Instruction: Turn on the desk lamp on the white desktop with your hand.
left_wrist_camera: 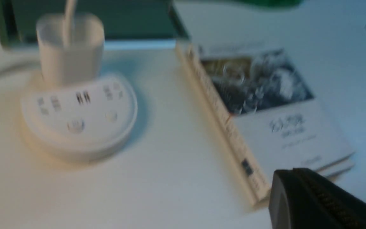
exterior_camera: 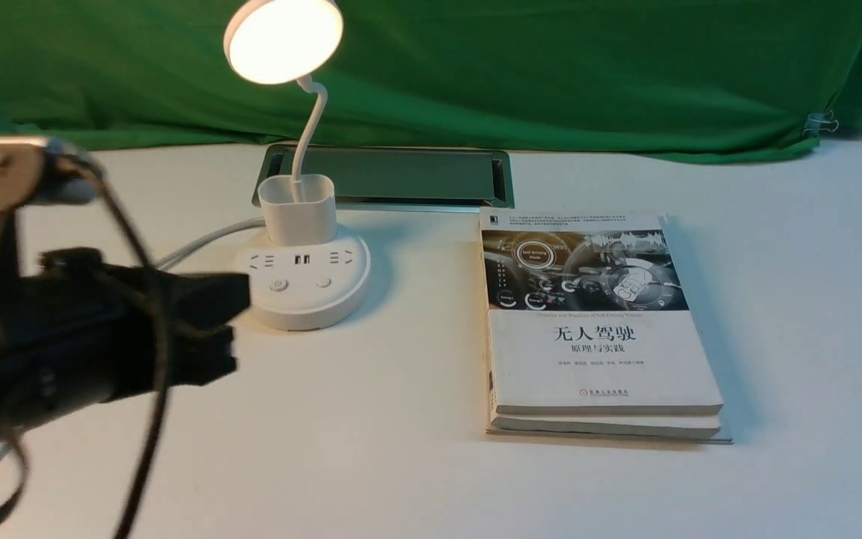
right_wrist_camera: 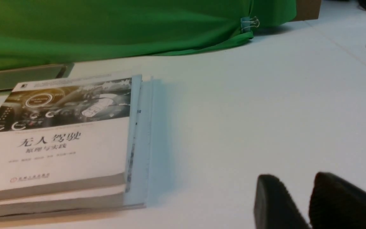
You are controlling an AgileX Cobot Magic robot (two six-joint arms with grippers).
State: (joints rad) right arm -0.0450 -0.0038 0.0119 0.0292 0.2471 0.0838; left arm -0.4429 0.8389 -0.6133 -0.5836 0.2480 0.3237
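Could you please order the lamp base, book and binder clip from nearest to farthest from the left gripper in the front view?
1. Lamp base, just beside the left gripper.
2. Book, farther to the right.
3. Binder clip, far right on the green cloth.

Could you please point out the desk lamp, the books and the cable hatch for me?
desk lamp (exterior_camera: pixel 283 39): front view, lit round head.
books (exterior_camera: pixel 599 352): front view, top cover.
cable hatch (exterior_camera: pixel 401 174): front view, dark inner panel.
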